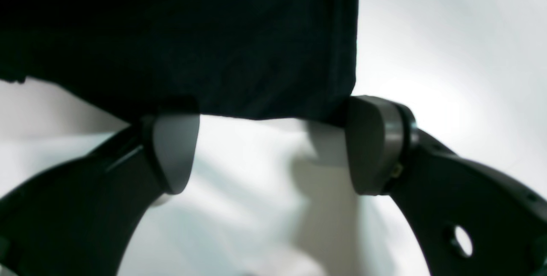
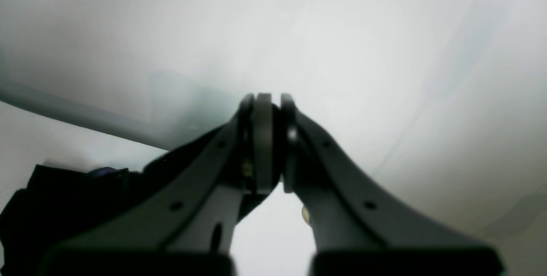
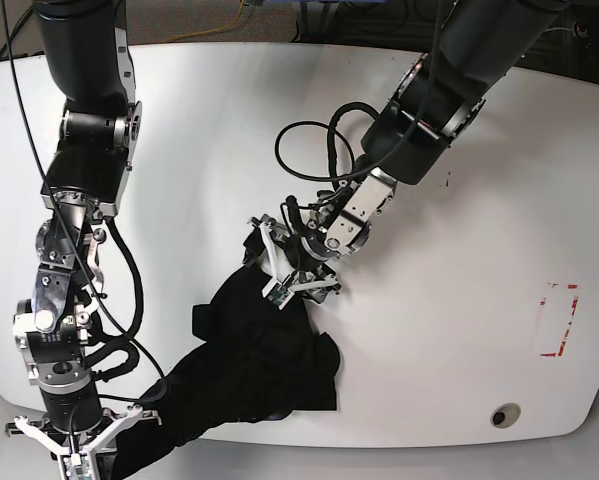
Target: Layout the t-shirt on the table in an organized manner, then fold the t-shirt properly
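The black t-shirt [image 3: 264, 365] lies crumpled on the white table [image 3: 449, 300], toward the front left of the base view. My left gripper [image 3: 285, 277] is low over the shirt's upper edge. In the left wrist view this gripper [image 1: 273, 148] stands open, and the hem of the t-shirt [image 1: 192, 41] reaches its fingertips [image 1: 372, 143] with bare table between the pads. My right gripper [image 3: 74, 458] is at the front left edge, beside the shirt's lower end. Seen from the right wrist, it [image 2: 267, 139] is shut with some of the shirt in it, and the t-shirt [image 2: 64, 212] bunches behind it at lower left.
A red rectangular outline mark [image 3: 559, 320] and a round metal insert [image 3: 504, 415] sit at the table's right front. Black cables [image 3: 314, 150] loop off the left arm. The table's far edge [image 3: 279, 42] runs along the top, with floor and wires behind it.
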Robot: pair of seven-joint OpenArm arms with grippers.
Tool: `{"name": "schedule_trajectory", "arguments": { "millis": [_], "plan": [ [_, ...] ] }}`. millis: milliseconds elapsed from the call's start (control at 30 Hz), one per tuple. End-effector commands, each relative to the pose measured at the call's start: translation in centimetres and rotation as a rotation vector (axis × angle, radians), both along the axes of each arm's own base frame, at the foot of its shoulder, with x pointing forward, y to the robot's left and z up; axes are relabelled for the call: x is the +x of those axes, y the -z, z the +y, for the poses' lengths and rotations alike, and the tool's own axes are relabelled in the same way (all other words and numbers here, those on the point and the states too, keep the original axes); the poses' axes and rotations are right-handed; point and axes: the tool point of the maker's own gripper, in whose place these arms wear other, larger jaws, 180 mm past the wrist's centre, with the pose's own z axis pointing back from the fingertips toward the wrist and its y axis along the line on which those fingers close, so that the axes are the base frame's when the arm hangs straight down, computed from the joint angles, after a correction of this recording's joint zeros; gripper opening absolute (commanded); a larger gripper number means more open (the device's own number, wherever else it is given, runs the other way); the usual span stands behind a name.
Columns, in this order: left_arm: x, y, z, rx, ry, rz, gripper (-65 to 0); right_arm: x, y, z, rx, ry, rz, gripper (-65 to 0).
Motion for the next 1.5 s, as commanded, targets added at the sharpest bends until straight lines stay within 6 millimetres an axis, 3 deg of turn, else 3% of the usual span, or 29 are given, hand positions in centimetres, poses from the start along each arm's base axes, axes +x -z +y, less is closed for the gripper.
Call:
{"name": "schedule_trajectory", "arguments": {
  "millis": [0, 300, 600, 867, 933, 1067, 1167, 1333, 1467],
  "plan": [
    [1.0, -2.0, -1.1, -0.042, 0.006, -0.057, -15.6, -0.2, -2.5, -0.4, 0.007, 0.017, -0.061, -65.0],
    [-1.2, -1.0, -2.7, -0.045, 0.07, -0.051, -16.2, -0.7, -3.0, -0.1, 0.004, 0.01, -0.079, -65.0],
    [-0.8, -2.3, -3.7, -0.13, 0.06, -0.057, -36.6, -0.9, -2.0, 0.0, 0.004, 0.008, -0.06, -65.0],
    [-0.3, -2.7, -3.6, -0.125, 0.059, -0.069, -39.7, -1.4, -2.2, 0.3, -0.002, 0.004, -0.073, -65.0],
    [-0.2, -2.3, -3.3, -0.114, 0.054, -0.062, -45.8, -1.4, -2.2, 0.2, -0.003, 0.005, -0.073, -65.0],
    [1.1, -2.3, -2.1, -0.081, 0.009, -0.078, -64.2, -1.4, -2.2, 0.1, -0.007, 0.007, -0.073, -65.0],
    [1.6, -2.2, -1.4, -0.062, -0.031, -0.091, -60.7, -1.4, -2.3, 0.0, -0.006, 0.009, -0.074, -65.0],
    [2.0, -2.3, -1.0, -0.056, -0.055, -0.099, -61.6, -1.4, -2.3, -0.1, -0.006, 0.011, -0.074, -65.0],
    [2.0, -3.4, -1.8, -0.082, -0.043, -0.119, -61.6, -1.6, -2.5, 0.0, -0.011, 0.011, -0.081, -65.0]
  ]
}}
